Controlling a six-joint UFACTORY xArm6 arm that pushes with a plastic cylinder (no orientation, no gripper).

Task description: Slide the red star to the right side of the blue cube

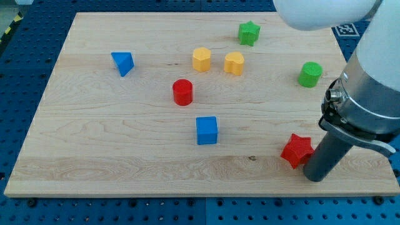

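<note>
The red star [296,150] lies on the wooden board at the view's lower right. The blue cube [207,130] sits near the board's middle, well to the left of the star. My tip [317,177] rests on the board just right of and slightly below the red star, touching or almost touching its right side. The rod rises from there to the arm's grey body at the view's right.
A red cylinder [182,92] stands above and left of the blue cube. A blue triangular block [123,62] is at the upper left. Two yellow blocks [201,59] [234,63] sit at top middle. A green star [249,33] and a green cylinder [310,74] are at the upper right.
</note>
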